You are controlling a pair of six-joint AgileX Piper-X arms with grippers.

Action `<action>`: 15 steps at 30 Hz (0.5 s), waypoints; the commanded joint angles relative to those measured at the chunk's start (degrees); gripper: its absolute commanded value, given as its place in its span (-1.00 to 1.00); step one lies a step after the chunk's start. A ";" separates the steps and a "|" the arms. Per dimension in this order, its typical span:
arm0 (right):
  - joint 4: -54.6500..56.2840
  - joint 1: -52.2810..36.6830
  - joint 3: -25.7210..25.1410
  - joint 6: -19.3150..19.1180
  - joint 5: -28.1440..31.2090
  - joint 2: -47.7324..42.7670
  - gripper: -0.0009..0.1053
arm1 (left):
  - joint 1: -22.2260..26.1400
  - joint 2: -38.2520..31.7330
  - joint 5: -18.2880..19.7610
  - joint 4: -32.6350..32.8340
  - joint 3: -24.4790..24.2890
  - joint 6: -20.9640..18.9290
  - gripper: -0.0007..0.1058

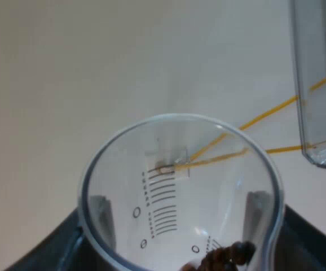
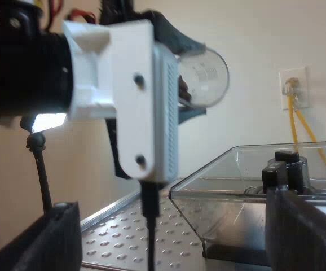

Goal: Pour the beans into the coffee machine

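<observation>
Clear plastic measuring glass (image 1: 180, 192) (image 2: 205, 76) with black graduation marks, up in the air near a corner of the clear plastic bean hopper (image 1: 315, 84) (image 2: 236, 180), higher than the hopper's rim. Cannot tell whether over the opening or just beside it. Lying on its side, long axis about level, mouth turned away from the wrist toward the pale wall (image 1: 95, 68). A few dark brown coffee beans (image 1: 228, 257) on its low side, partly cut off.

Clamped on opposite sides by the two black fingers of the left gripper (image 1: 180, 212), closed firmly on the glass and seen mostly through its wall. Left wrist held level, well above the hopper.

Hopper cut off too, with something black (image 2: 287, 164) inside it that is hard to make out. Beside the hopper, the dimpled metal top of the espresso machine (image 2: 123, 231). Low over that top, the right gripper (image 2: 174, 237), fingers wide apart, holding nothing. On the wall, a white socket (image 2: 294, 87) with yellow cords (image 2: 301, 127) hanging from it.
</observation>
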 commanded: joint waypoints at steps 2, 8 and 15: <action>-0.83 0.09 -0.64 -0.66 -0.55 -0.43 0.31 | -0.09 0.78 -0.41 -1.22 -0.55 5.16 -0.49; -0.83 0.09 -0.64 -0.66 -0.55 -0.43 0.31 | -0.09 1.86 -0.41 -1.60 -0.55 10.47 -0.49; -0.83 0.09 -0.64 -0.66 -0.55 -0.43 0.31 | -0.09 2.20 0.45 -2.43 -0.55 18.92 -0.49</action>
